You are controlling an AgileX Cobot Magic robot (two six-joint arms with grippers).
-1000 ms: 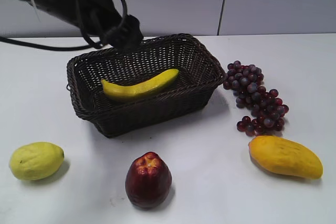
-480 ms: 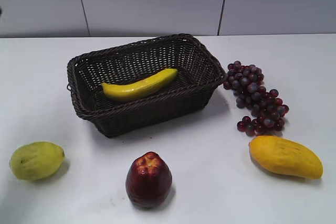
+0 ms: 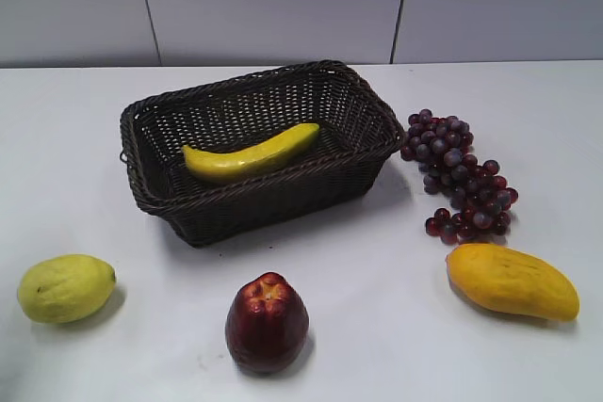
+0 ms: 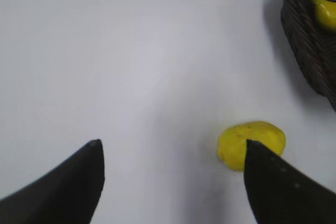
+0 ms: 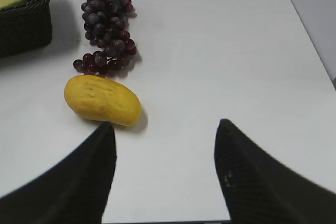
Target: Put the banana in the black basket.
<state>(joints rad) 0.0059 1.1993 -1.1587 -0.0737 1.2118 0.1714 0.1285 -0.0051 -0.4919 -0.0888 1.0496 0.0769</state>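
The banana [image 3: 251, 153] lies inside the black basket [image 3: 151, 200], slanted across its floor, so the job looks finished to me. Neither arm shows in the room view. The left claw [image 4: 173, 153] is spread wide and empty above bare table [image 4: 131, 51], with the lemon-like fruit [image 4: 252, 142] near its right finger. The right claw [image 5: 165, 132] is spread and empty too, near the mango [image 5: 102, 100] and grapes [image 5: 107, 30]. Best now to keep both clear of the basket and nudge nothing.
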